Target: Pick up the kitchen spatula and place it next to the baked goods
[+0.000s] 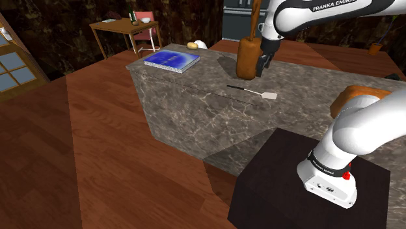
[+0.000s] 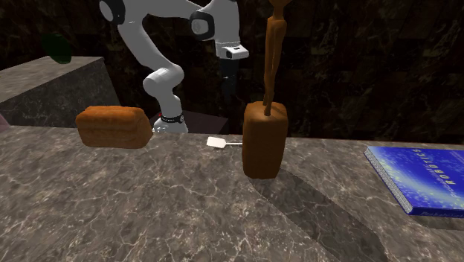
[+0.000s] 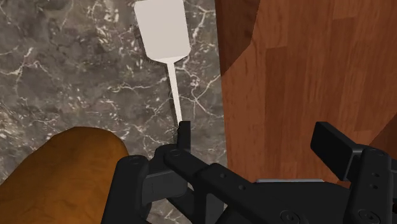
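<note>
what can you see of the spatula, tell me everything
The spatula is a plain white tool: a flat, squarish blade on a thin straight handle, which looks dark in the shoulder view. It lies flat on the grey marbled counter, near its edge, apart from the tall brown block and the brown loaf. The open gripper hangs above its handle end and does not hold it.

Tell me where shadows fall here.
Second exterior view: the brown holder throws a long shadow rightward across the counter. Wrist view: a darker wedge shades the wood floor beside the counter. Shoulder view: dim far walls.
</note>
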Robot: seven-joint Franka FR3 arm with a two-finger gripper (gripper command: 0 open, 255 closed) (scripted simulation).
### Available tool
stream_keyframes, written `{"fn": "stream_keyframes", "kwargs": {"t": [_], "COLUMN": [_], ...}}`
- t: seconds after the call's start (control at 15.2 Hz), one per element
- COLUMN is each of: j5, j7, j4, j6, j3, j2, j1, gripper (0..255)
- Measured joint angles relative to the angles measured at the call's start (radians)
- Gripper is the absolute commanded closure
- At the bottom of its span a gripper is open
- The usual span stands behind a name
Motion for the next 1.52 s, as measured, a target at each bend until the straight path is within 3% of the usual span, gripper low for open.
{"fn": "stream_keyframes", "kwargs": {"t": [0.33,0.73,1.25,1.52], "j5": [0.021,0.119,0.174,0.179], "j7": [-0.129,-0.327,-0.383,-0.387], "j4": [0.003,0.064,0.043,0.04], "j6": [0.146,0.304,0.411,0.422], "j3": [-0.092,-0.194,-0.209,-0.21], "j2": [0.152,0.389,0.486,0.493], "j1": [0.013,0.039,0.049,0.049], "gripper": [0,0,0,0]}}
